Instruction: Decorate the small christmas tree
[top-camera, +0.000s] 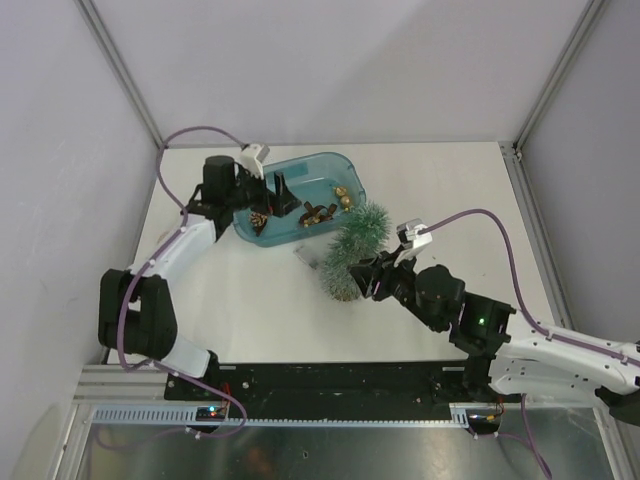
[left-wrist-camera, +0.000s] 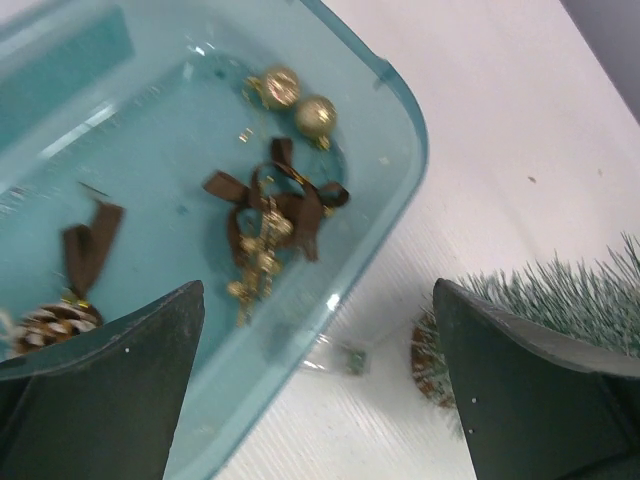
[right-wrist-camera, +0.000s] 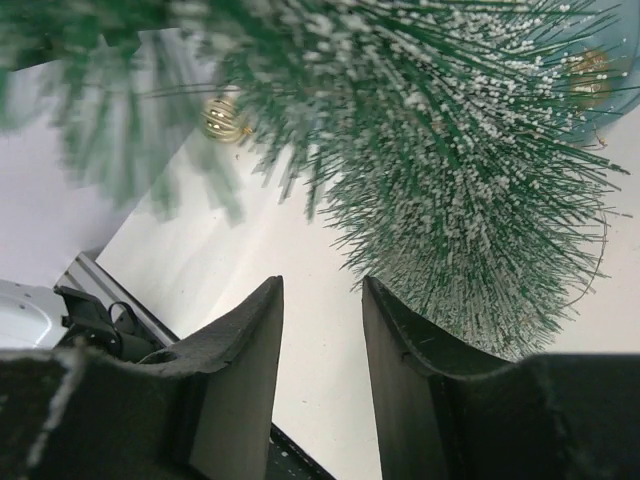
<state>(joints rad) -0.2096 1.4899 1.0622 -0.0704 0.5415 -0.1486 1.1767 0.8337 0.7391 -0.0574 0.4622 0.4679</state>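
**Green bristle tree, blue ornament tub: fetching step**

Item 1. Small christmas tree (right-wrist-camera: 470, 200), frosted needles. It is directly ahead of the right fingers (right-wrist-camera: 240, 340), close but not between them. Whether it is upright, leaning or on its side cannot be told. One gold wire ball (right-wrist-camera: 225, 118) shows among the branches ahead and to the left of those fingers.

Item 2. Right fingers: about a third apart, with only bare worktop (top-camera: 450, 180) in the gap. Nothing is held.

Item 3. Left fingers (left-wrist-camera: 150, 350): spread as wide as they go, empty, poised over the near rim of the translucent blue tub (left-wrist-camera: 400, 110).

Item 4. Tub contents, all ahead of the left fingers: two gold baubles (left-wrist-camera: 315, 118) farthest off, a brown ribbon bow with gold charm (left-wrist-camera: 270, 215) midway, and a pine cone on brown ribbon (left-wrist-camera: 50, 325) just beside the left-hand finger.

Handling note (judgement). The next ornament is probably the one to fetch. The ribbon bow should grip more surely than the round baubles, which are likely to roll. Bring the left fingers down inside the tub wall, straddle a ribbon loop, then close. Meanwhile the right fingers could take the tree at its foot to steady it, sparing the needles.
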